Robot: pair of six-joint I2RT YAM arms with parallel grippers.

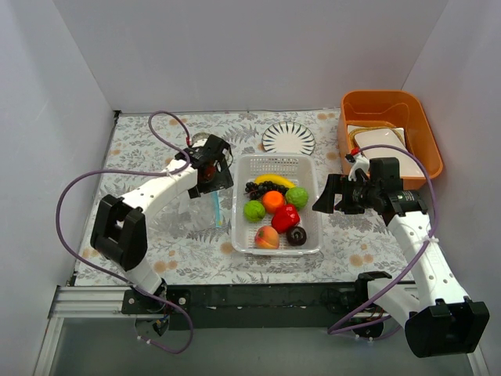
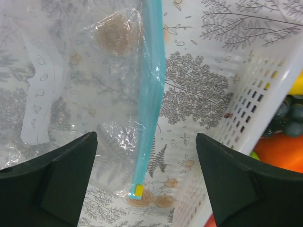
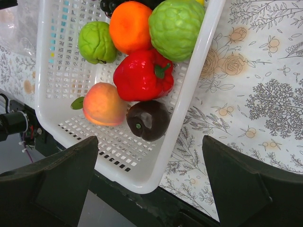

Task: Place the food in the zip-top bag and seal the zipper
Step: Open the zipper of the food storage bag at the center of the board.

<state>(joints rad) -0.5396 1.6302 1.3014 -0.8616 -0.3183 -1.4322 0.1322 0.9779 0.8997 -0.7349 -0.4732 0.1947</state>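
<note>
Eight small toy fruits are sitting in the white perforated plastic basket. You are seeing the clear crinkly zip-top bag lying on the leaf-print table just left of the basket, its blue-green zipper strip facing the basket wall. Your left gripper is hovering over that strip, jaws spread wide. Your right gripper is hanging equally wide, gripping nothing, above the basket's right rim.

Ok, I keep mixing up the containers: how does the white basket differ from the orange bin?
The white basket has perforated walls; the orange bin has solid ones. The basket sits mid-table holding toy fruit; the bin sits at the far right corner holding flat white items. Both are rectangular and open-topped.
</note>
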